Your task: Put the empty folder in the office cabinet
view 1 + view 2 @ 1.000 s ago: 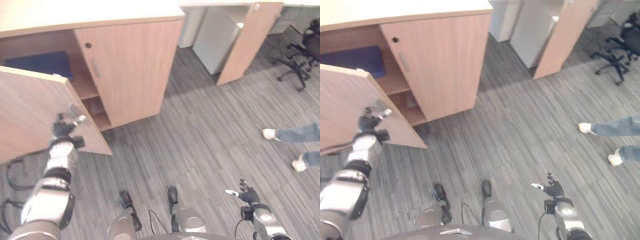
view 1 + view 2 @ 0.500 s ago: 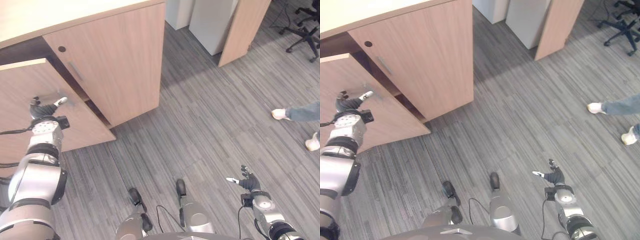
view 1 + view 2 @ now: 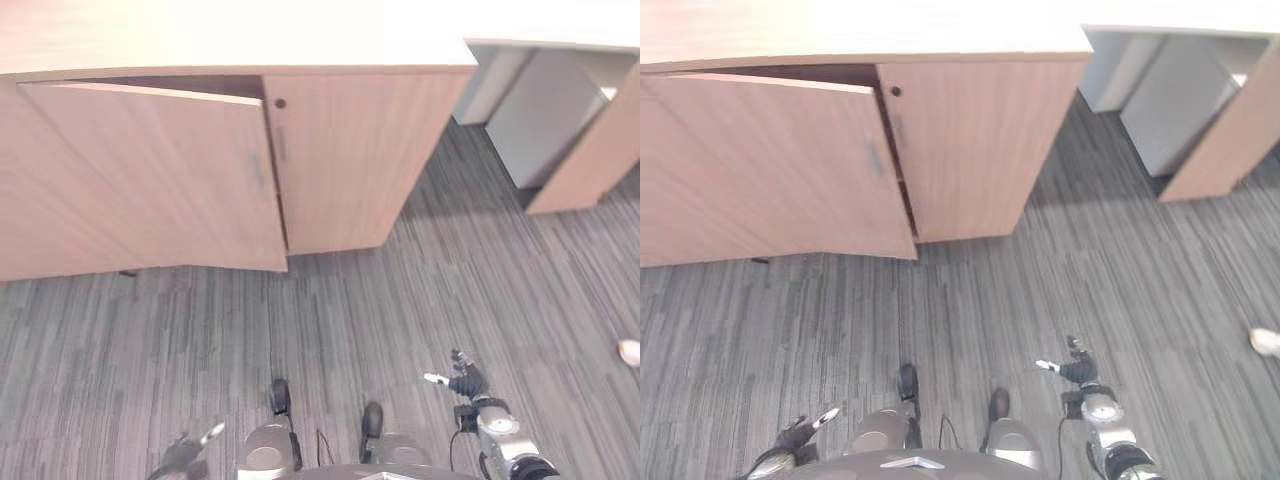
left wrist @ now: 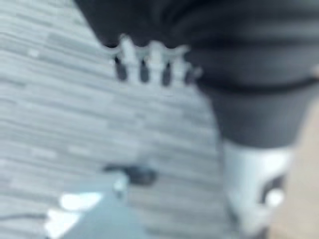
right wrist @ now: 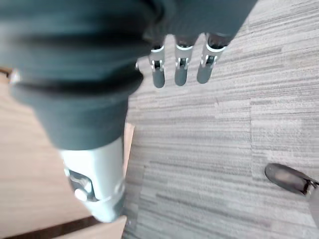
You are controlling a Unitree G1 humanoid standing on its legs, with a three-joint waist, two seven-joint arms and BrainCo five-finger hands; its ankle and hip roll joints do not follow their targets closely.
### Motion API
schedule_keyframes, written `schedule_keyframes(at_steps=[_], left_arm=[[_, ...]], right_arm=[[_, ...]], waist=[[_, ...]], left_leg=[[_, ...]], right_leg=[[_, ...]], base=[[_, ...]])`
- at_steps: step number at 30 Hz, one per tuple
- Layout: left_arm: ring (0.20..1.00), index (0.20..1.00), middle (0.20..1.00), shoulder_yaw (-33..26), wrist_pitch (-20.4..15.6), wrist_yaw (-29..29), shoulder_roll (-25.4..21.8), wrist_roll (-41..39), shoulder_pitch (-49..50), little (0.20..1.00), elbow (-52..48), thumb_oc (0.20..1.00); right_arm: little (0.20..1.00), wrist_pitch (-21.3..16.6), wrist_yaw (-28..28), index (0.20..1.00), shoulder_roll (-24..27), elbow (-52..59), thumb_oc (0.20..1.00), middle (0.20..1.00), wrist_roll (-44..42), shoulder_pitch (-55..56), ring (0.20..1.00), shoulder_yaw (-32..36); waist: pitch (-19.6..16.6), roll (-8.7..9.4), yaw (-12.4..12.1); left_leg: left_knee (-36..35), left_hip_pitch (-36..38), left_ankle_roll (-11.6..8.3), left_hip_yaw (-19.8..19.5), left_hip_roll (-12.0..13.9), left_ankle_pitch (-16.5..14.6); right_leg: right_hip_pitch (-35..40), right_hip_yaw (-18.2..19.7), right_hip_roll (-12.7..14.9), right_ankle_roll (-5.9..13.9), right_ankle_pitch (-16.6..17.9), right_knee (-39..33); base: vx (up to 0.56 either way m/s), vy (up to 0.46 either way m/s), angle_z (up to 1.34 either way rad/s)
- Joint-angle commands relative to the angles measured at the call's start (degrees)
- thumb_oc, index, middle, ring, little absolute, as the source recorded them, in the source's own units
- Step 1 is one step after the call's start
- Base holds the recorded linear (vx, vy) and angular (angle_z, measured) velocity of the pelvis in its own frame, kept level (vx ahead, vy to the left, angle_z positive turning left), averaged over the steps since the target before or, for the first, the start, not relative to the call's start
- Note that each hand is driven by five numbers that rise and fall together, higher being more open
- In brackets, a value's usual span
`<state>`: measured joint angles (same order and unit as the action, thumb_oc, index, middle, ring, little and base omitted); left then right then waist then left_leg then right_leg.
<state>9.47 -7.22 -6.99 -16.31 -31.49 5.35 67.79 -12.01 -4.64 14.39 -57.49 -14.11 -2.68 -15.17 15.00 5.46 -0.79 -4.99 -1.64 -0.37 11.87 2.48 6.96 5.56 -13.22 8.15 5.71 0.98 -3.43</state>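
- our left hand (image 3: 185, 455) hangs low at our left side, over the grey floor (image 3: 400, 300); its own wrist view is smeared, yet a row of straight fingers (image 4: 144, 64) can be read there, relaxed and holding nothing.
- our right hand (image 3: 462, 383) hangs low at our right side, well apart from the cabinet; its fingers (image 5: 180, 69) point straight out over the floor, loose and empty, with one pale finger sticking out sideways in the head views.
- we cannot find the folder: it is in neither hand, and the inside of the cabinet is almost wholly hidden.
- the wooden cabinet (image 3: 350, 160) stands ahead of us under a pale top (image 3: 230, 35). its left door (image 3: 150, 175) hangs slightly ajar, leaving just a thin dark wedge along its upper edge and a narrow gap beside the right door (image 3: 980, 150), which is shut.
- a small dark lock hole (image 3: 280, 103) sits near the right door's upper corner; the door handles (image 3: 872, 158) are blurred streaks and hard to read.
- the left end of the cabinet is cut off by the edge of the view.
- to the right, past the cabinet, we see a grey-white unit (image 3: 550, 130) and a slanted wooden panel (image 3: 590, 165), both cut off at the frame.
- at the far right edge a pale shoe (image 3: 630, 351) of a person just shows on the floor, mostly cut off.
- nothing lies on the floor between our hands and the cabinet doors.
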Motion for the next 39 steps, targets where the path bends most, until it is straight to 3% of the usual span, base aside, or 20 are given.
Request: schedule_keyframes(at_steps=[1,7,12,19,20,27,39], left_arm=[[1.000,1.000,1.000,3.02,-0.67,-1.81,0.98,3.97,-7.73,1.000,1.43,1.000],[1.000,1.000,1.000,4.80,-0.82,-3.16,2.63,5.10,-6.09,1.000,1.76,1.000],[1.000,1.000,1.000,5.79,0.41,-3.01,4.05,1.47,-5.68,1.000,0.85,1.000],[1.000,1.000,1.000,5.15,2.14,-2.17,4.85,1.46,-5.70,1.000,1.44,1.000],[1.000,1.000,1.000,5.07,3.68,-1.97,5.07,2.47,-5.83,1.000,2.25,1.000],[1.000,1.000,1.000,5.02,3.92,-3.05,5.59,1.40,-6.65,1.000,3.81,1.000],[1.000,1.000,1.000,5.32,4.33,-2.97,6.62,1.24,-6.19,1.000,4.05,1.000]], right_arm=[[1.000,-2.06,-1.40,1.000,3.53,2.07,1.000,1.000,2.53,-0.13,1.000,-0.75],[1.000,-2.51,-2.92,1.000,2.59,-1.87,1.000,1.000,6.54,-1.26,1.000,-3.52],[1.000,3.83,-3.94,1.000,1.48,-3.65,1.000,1.000,1.89,-3.07,1.000,-5.61],[1.000,5.51,-2.48,1.000,0.30,-5.62,1.000,1.000,3.77,-3.44,1.000,-6.52],[1.000,7.14,-3.04,1.000,-0.44,-6.97,1.000,1.000,1.03,-3.60,1.000,-6.51],[1.000,8.20,-4.36,1.000,-1.61,-10.34,1.000,1.000,0.77,-3.42,1.000,-5.90],[1.000,9.74,-4.89,1.000,-1.90,-10.64,1.000,1.000,1.07,-2.85,1.000,-6.08]], waist=[[-2.11,-3.40,1.49],[-4.12,-2.77,0.08],[-5.54,-2.53,-1.48],[-6.31,-2.57,-1.54],[-6.75,-2.71,-1.43],[-7.66,-3.54,-0.25],[-7.78,-3.47,-0.09]], left_leg=[[1.54,4.39,3.60,-4.24,-1.85,-11.03],[1.61,4.74,3.04,-7.95,-3.31,-10.88],[1.87,4.91,2.25,-8.57,-3.55,-10.60],[2.16,5.31,2.06,-8.23,-3.62,-10.78],[2.34,5.65,2.09,-8.10,-3.69,-10.90],[2.39,7.53,2.51,-7.46,-3.87,-11.83],[1.79,9.38,2.86,-7.47,-3.98,-12.53]], right_leg=[[-5.81,4.58,-1.38,1.72,-2.38,8.18],[-3.68,5.69,-4.30,0.05,-2.69,5.00],[-1.75,3.63,-5.05,-0.82,-2.27,1.78],[-0.84,3.34,-5.52,-1.23,-2.00,0.49],[-0.39,3.43,-5.69,-1.48,-2.16,0.42],[0.79,4.64,-6.20,-2.25,-3.11,0.78],[2.25,4.72,-6.25,-2.50,-3.54,0.62]], base=[[0.07,-0.113,0.43],[0.07,-0.163,0.60],[0.03,-0.148,0.25],[0.02,-0.043,0.06],[0.05,-0.020,-0.08],[0.08,0.009,-0.03],[0.04,0.004,-0.04]])
